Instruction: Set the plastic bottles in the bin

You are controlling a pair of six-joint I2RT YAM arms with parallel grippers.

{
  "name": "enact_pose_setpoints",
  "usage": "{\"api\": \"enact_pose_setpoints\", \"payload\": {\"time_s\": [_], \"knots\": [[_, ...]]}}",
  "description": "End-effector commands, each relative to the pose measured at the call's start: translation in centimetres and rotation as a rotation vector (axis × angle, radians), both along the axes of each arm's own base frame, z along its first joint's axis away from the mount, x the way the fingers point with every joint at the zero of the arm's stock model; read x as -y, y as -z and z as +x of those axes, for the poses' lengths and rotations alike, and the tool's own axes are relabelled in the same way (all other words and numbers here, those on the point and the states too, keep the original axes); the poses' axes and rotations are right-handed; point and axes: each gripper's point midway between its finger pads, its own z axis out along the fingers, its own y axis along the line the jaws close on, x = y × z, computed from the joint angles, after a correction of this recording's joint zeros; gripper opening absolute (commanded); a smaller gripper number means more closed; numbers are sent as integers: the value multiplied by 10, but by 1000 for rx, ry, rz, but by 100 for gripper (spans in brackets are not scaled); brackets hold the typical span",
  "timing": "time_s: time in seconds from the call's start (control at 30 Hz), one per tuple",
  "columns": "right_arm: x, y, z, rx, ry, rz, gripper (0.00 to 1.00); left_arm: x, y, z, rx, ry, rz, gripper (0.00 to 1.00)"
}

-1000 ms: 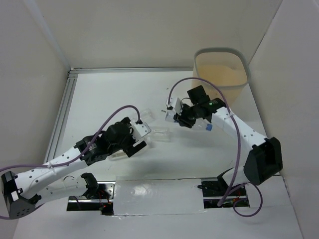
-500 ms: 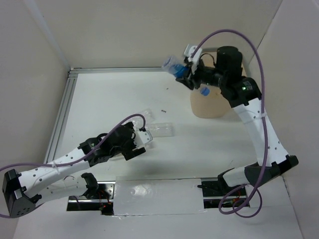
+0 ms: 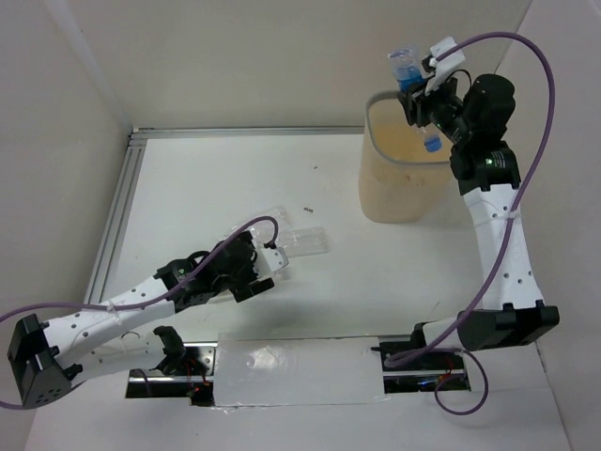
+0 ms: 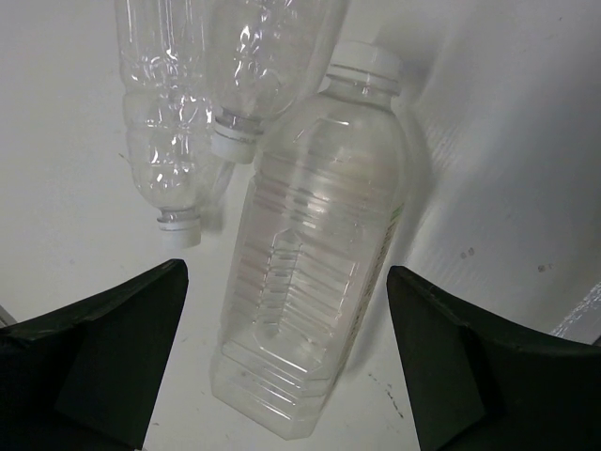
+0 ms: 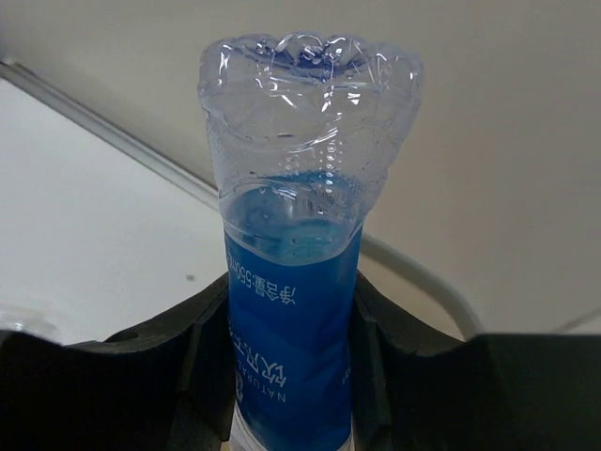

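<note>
Far right corner, up high: right gripper [image 3: 420, 91] clenched on the blue-labelled bottle [image 3: 409, 80], crinkled base up, blue cap [image 3: 432, 144] down, poised just above the mouth of the bin [image 3: 399, 193]. Off that wrist, purple cable [image 3: 498, 36] arcing wide, away from the bin.

Centre-left: left gripper [image 3: 275, 256] splayed fully open, holding nothing, low over the white table [image 3: 197, 169]. Through the left wrist camera, wide squarish bottle [image 4: 310, 282] lying flat between the black fingers [image 4: 113, 357], touching neither, white cap [image 4: 366, 61] pointing away. Crowding its far end, a ribbed plain bottle [image 4: 164, 122] and a second plain bottle [image 4: 268, 47], necks toward the lens. The second's neck right at the squarish shoulder, touching or merely overlapping, impossible to say.

From above, those three bottles reduced to faint glints on white, hard to count or separate; only the wrist camera sorting them out. Right wrist camera giving the label print and both fingers [image 5: 202, 357] hugging the label, yet cutting off the lower bottle at the frame edge; blue cap seen only from above. In that view, the bin just a curved pale sliver behind the bottle. Bin interior from above a beige blur, contents not readable. Along the table's left edge, aluminium rail [image 3: 117, 216], well apart from everything.
</note>
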Motion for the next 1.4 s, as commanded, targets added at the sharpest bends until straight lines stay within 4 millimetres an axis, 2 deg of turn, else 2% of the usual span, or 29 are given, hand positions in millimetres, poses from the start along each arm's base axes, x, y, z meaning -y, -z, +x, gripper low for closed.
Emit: {"api": "enact_pose_setpoints", "payload": {"time_s": [0.0,0.03,0.07,0.13,0.17,0.23,0.33,0.37,0.43,0.47,0.53,0.57,0.6,0.63,0.67,0.7,0.73,0.77,0.8,0.83,0.87,0.9,0.93,0.97,1.17,1.2,1.27,1.3,1.37], "knots": [[30,17,19,-13,86,31,48,3,-10,13,17,-37,-24,100],[32,22,23,-26,76,30,53,3,-6,14,0,-50,-26,100],[42,32,29,-55,88,29,63,4,-9,15,-1,-51,-38,100],[44,42,32,-91,84,14,82,7,-9,17,-32,-48,-69,100],[41,50,31,-126,62,5,100,11,-15,19,-28,-42,-94,100],[41,45,26,-111,37,-2,100,16,-15,18,-54,-29,-116,100],[29,29,6,-65,-47,-3,100,19,-24,24,-37,-37,-135,100],[15,17,-15,-44,-157,-18,100,24,-34,27,-28,-28,-155,100],[8,11,-22,-28,-207,-37,99,27,-38,28,-34,-26,-179,100],[-7,14,-41,-49,-312,-46,97,26,-43,30,-31,-30,-190,100],[-19,20,-59,-56,-415,-82,96,30,-56,35,-30,-51,-249,100],[-35,32,-83,-109,-537,-79,94,26,-58,41,-33,-88,-262,100],[-45,41,-92,-76,-608,-149,94,26,-67,45,-28,-106,-294,100],[-54,59,-100,-118,-654,-154,92,25,-65,44,-60,-136,-321,100],[-61,71,-109,-145,-665,-168,92,17,-71,52,-56,-188,-349,100],[-82,88,-123,-174,-732,-203,90,12,-80,56,-48,-224,-385,100],[-93,119,-131,-245,-761,-219,90,11,-79,57,-77,-263,-426,100],[-112,133,-146,-257,-778,-276,90,-1,-83,64,-80,-319,-450,100],[-117,145,-152,-250,-806,-304,89,-4,-90,68,-89,-362,-496,100],[-120,177,-160,-318,-829,-302,89,-7,-94,71,-97,-381,-526,100],[-122,186,-164,-328,-840,-303,89,-20,-97,77,-99,-430,-546,100],[-126,207,-169,-365,-857,-324,88,-18,-101,79,-122,-437,-570,100],[-128,216,-171,-374,-864,-346,88,-21,-97,83,-128,-452,-564,100],[-129,225,-173,-379,-869,-371,88,-23,-102,85,-126,-458,-583,100],[-160,283,-181,-382,-910,-529,93,-32,-91,94,-163,-530,-594,99],[-172,289,-182,-358,-921,-554,93,-32,-86,92,-178,-542,-596,99],[-181,308,-187,-368,-927,-581,94,-32,-86,86,-181,-539,-612,99],[-192,315,-186,-351,-925,-600,94,-35,-90,82,-167,-548,-628,99],[-199,326,-187,-347,-930,-620,95,-38,-94,77,-153,-557,-646,99]]}}
